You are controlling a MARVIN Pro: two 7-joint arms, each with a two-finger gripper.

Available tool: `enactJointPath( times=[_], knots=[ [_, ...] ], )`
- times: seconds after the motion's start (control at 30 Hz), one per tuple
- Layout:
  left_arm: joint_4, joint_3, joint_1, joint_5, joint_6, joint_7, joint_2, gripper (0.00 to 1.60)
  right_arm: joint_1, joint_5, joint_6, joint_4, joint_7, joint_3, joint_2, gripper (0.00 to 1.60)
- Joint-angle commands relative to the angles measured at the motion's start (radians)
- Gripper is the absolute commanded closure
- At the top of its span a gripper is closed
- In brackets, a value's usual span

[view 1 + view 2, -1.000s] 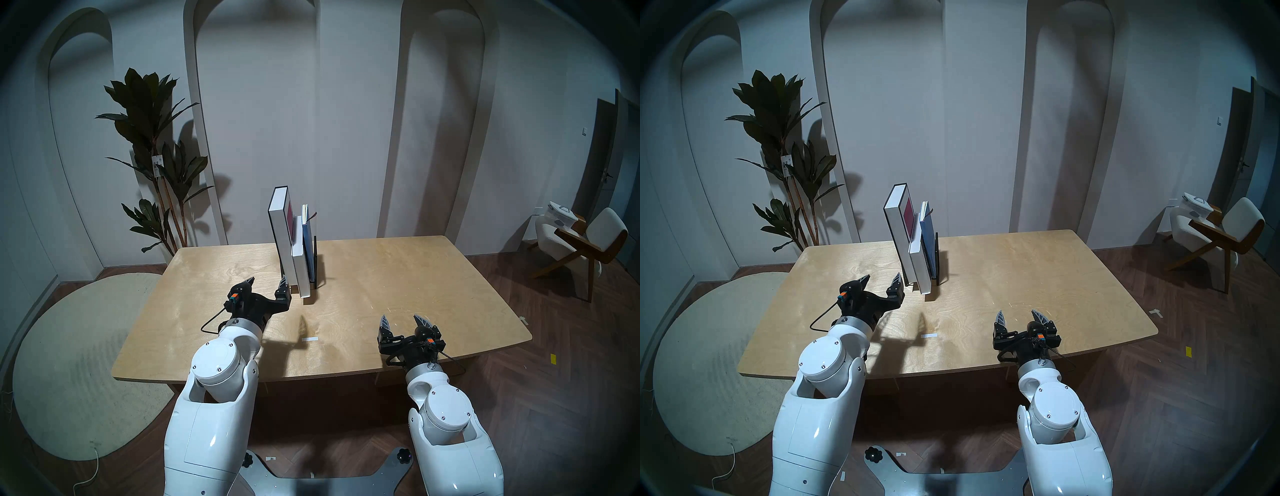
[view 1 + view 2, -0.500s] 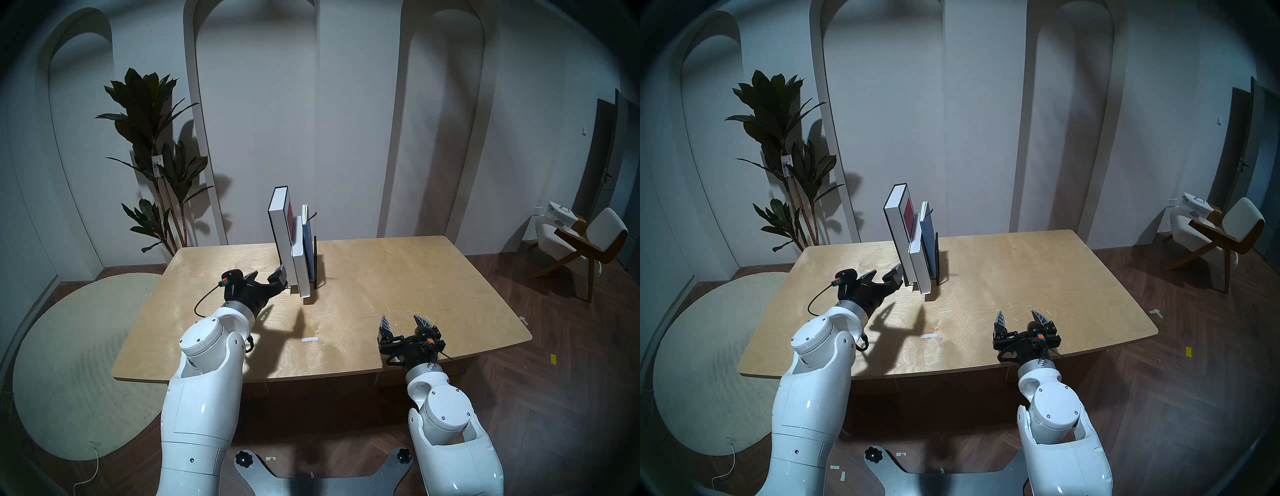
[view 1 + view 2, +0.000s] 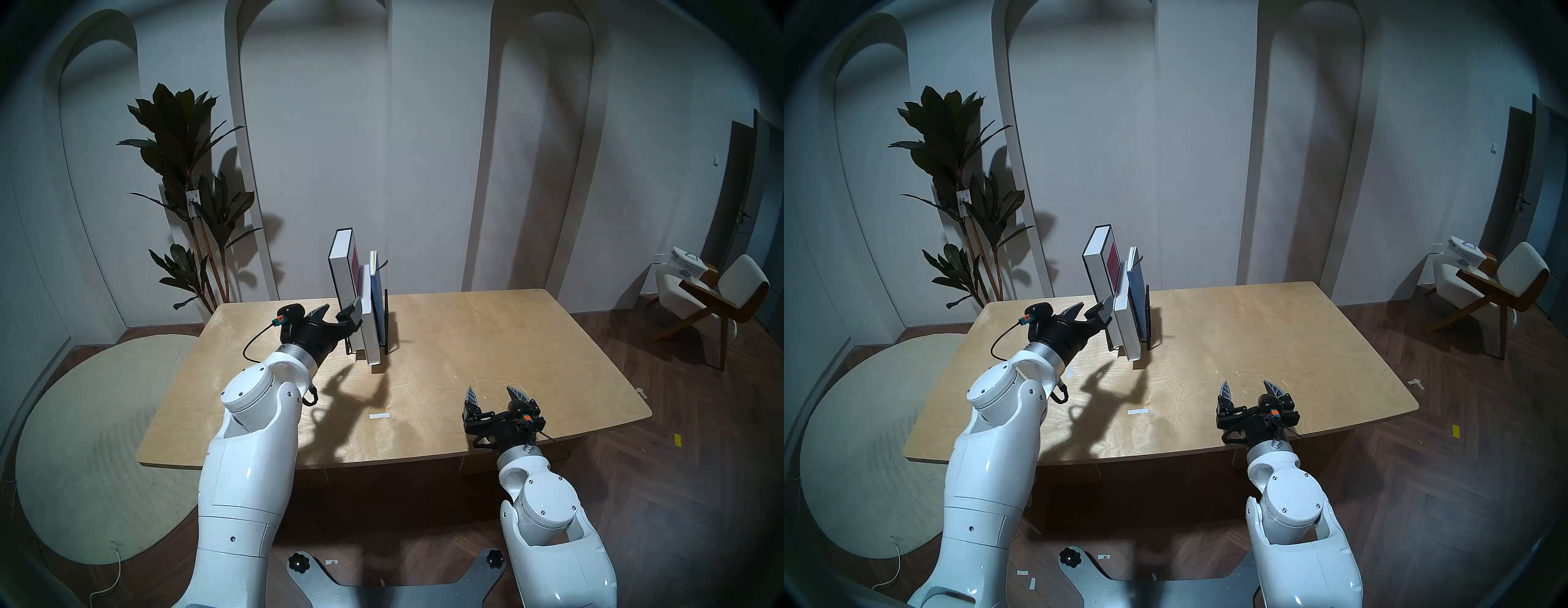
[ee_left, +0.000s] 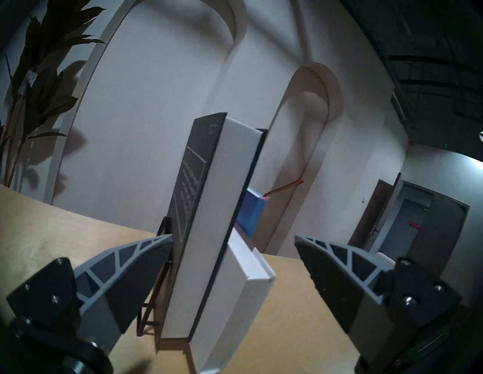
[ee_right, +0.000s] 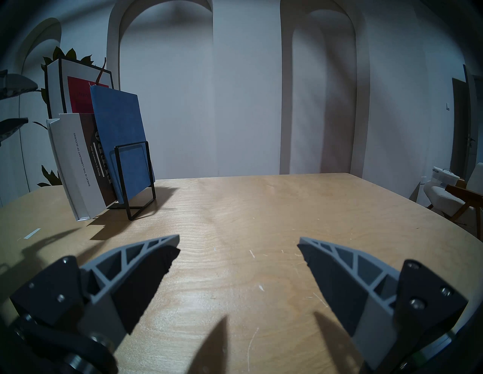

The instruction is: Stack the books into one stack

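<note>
Straddling the fore edge of the black book (image 4: 206,216) with the left gripper (image 4: 234,239) spread wide, gripping nothing. Standing upright in the wire rack (image 5: 136,180) toward the desk's (image 3: 488,339) far edge: black, brown-covered book (image 5: 78,162), blue book (image 5: 120,130). Risking, on a skewed squeeze, toppling the heavy volume or dragging its leaning neighbours. Idling near the front edge, right gripper (image 5: 239,244) agape, empty.

Dim bluish room light, hard shadows on table (image 3: 466,339), dark fisheye rim, wrist views slightly soft

Black book (image 4: 194,180), white-spined brown book (image 5: 78,162), blue book (image 5: 120,130), black rack (image 5: 136,180).
</note>
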Motion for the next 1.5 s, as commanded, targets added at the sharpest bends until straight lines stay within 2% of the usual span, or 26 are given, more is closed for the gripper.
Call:
enactJointPath(
  times=[0.0,0.03,0.13,0.2,0.27,0.43,0.57,0.67,0.7,0.83,0.9,1.0,1.1,1.17,1.23,1.3,1.47],
  knots=[
    [0.031,0.011,-0.085,-0.049,0.02,-0.048,-0.015,0.0,0.003,0.0,-0.004,-0.023,0.0,0.0,0.0,0.0],
    [0.044,0.003,-0.094,-0.075,0.036,-0.06,-0.018,0.0,0.003,0.0,-0.004,-0.023,0.0,0.0,0.0,0.0],
    [0.076,0.001,-0.112,-0.073,-0.001,-0.063,-0.017,0.0,0.003,0.0,-0.004,-0.023,0.0,0.0,0.0,0.0],
    [0.083,0.013,-0.116,-0.029,-0.064,-0.044,-0.016,0.0,0.003,0.0,-0.005,-0.022,0.0,0.0,0.0,0.0],
    [0.041,0.024,-0.104,0.052,-0.092,0.012,-0.017,0.0,0.004,0.0,-0.005,-0.02,0.0,0.0,0.0,0.0],
    [0.02,0.054,-0.091,0.146,-0.162,0.066,-0.023,0.0,0.004,0.0,-0.005,-0.02,0.0,0.0,0.0,0.0],
    [0.026,0.081,-0.088,0.227,-0.235,0.104,-0.027,0.0,0.004,0.0,-0.005,-0.021,0.0,0.0,0.0,0.0],
    [0.045,0.115,-0.094,0.315,-0.284,0.173,-0.027,0.0,0.003,0.0,-0.005,-0.022,0.0,0.0,0.0,0.0],
    [0.046,0.13,-0.092,0.376,-0.29,0.227,-0.03,0.0,0.003,0.0,-0.005,-0.022,0.0,0.0,0.0,0.0],
    [0.05,0.148,-0.079,0.439,-0.312,0.272,-0.023,0.0,0.003,0.0,-0.004,-0.023,0.0,0.0,0.0,0.0],
    [0.072,0.153,-0.09,0.458,-0.309,0.29,-0.028,0.0,0.002,0.0,-0.004,-0.024,0.0,0.0,0.0,0.0],
    [0.129,0.146,-0.131,0.44,-0.297,0.283,-0.036,0.0,0.002,0.0,-0.004,-0.024,0.0,0.0,0.0,0.0],
    [0.181,0.14,-0.174,0.477,-0.252,0.34,-0.048,0.0,0.003,0.0,-0.004,-0.023,0.0,0.0,0.0,0.0],
    [0.215,0.117,-0.201,0.449,-0.205,0.339,-0.057,0.0,0.003,0.0,-0.005,-0.022,0.0,0.0,0.0,0.0],
    [0.234,0.102,-0.206,0.468,-0.202,0.365,-0.063,0.0,0.003,0.0,-0.005,-0.022,0.0,0.0,0.0,0.0],
    [0.262,0.085,-0.23,0.445,-0.18,0.353,-0.062,0.0,0.004,0.0,-0.005,-0.022,0.0,0.0,0.0,0.0],
    [0.295,0.055,-0.27,0.425,-0.182,0.342,-0.055,0.0,0.004,0.0,-0.005,-0.022,0.0,0.0,0.0,0.0]
  ],
)
